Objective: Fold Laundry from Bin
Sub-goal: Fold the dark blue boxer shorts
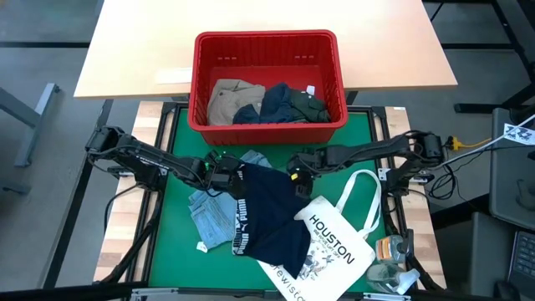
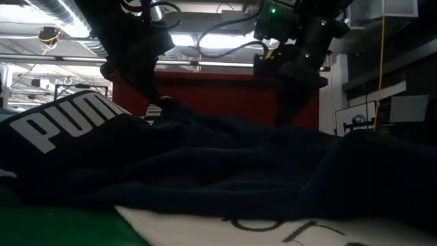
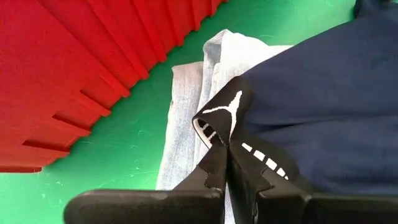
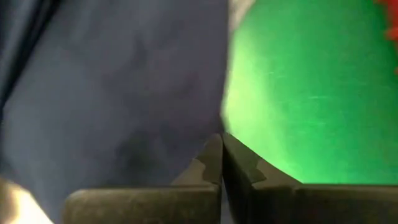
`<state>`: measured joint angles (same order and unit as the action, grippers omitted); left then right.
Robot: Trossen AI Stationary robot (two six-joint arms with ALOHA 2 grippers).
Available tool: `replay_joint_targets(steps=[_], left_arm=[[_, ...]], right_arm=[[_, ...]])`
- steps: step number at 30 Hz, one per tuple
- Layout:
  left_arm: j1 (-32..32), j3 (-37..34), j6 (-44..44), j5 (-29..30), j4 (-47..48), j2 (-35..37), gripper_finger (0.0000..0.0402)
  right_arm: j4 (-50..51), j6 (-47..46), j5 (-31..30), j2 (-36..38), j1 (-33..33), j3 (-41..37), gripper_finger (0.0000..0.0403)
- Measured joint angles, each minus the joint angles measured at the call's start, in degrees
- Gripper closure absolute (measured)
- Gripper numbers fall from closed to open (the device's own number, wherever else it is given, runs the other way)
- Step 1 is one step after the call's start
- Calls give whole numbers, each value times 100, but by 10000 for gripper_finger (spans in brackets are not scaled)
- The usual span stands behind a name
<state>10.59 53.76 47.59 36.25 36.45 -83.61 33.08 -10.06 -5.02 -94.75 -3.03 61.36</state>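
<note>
Counted five garments: navy garment [image 1: 266, 216] spread on the green worktop [image 1: 180, 134] just in front of the red bin [image 1: 267, 46], light blue denim one [image 1: 213, 219] partly under it, khaki one, dark blue one and dark green one [image 1: 288, 102] inside the bin. Saw two grippers: left gripper [image 3: 225, 144] with jaws pinched on the navy garment's edge nearest the bin, right gripper [image 4: 222, 142] likewise clamped on that edge farther along. One white tote bag [image 1: 334, 242] overlapping the navy cloth, cut off by the frame. Low view mostly blocked by fabric.
</note>
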Motion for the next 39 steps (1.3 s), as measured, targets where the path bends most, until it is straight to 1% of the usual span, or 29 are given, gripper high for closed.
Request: replay_joint_targets(steps=[3,6,7,11,14,17,24,27,31,35,39], left_arm=[[-2,2,4,38,-2,0,401],[-9,1,13,49,-4,0,401],[-7,2,23,50,-4,0,401],[-7,0,26,48,-4,2,401],[-7,2,28,48,-4,2,401],[-7,2,28,48,-4,2,401],[-7,2,29,50,-4,2,401],[-7,2,28,50,-4,2,401],[-7,2,28,50,-7,2,401],[-7,1,28,50,-11,2,401],[-7,0,4,43,-9,4,401]], right_arm=[[-20,-186,-370,94,0,3,399],[7,-245,-445,98,0,2,401],[7,-245,-413,98,0,2,401],[4,-214,55,98,0,3,392],[4,-215,222,98,3,2,380],[18,-290,334,98,2,2,358],[240,-330,594,98,2,2,274],[274,-304,751,95,2,0,253],[237,-300,663,29,2,0,249],[222,-298,665,-226,0,-2,258],[355,-161,833,-412,0,-7,272]])
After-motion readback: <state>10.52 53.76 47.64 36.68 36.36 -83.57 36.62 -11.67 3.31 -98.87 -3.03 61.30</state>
